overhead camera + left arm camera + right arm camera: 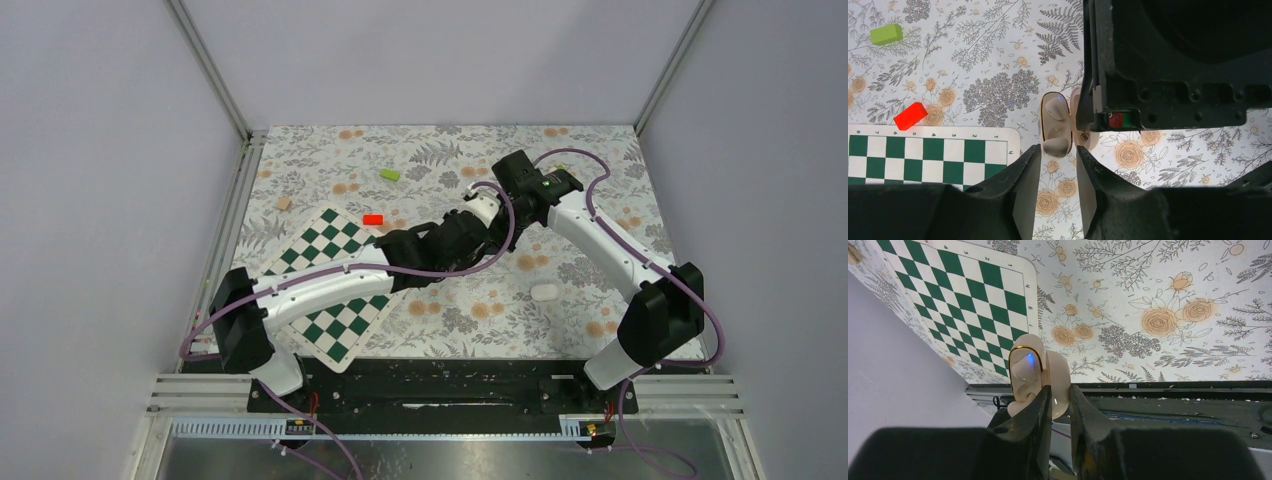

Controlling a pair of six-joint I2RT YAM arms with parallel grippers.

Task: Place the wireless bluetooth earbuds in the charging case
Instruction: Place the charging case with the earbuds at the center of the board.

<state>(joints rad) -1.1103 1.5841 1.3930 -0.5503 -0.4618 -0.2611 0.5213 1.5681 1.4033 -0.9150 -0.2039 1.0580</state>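
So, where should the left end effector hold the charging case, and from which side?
Probably the body half of the charging case, pinched across its narrow width from its free rounded end, which faces the left end effector; the right end effector clamps the lid.

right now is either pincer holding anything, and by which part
The right pincer holds the open charging case by its plain half; whether the left pincer grips it cannot be told.

White charging case [1024, 371], lid open, aloft in right claw [1059, 393], earbud [1054, 108] seated.
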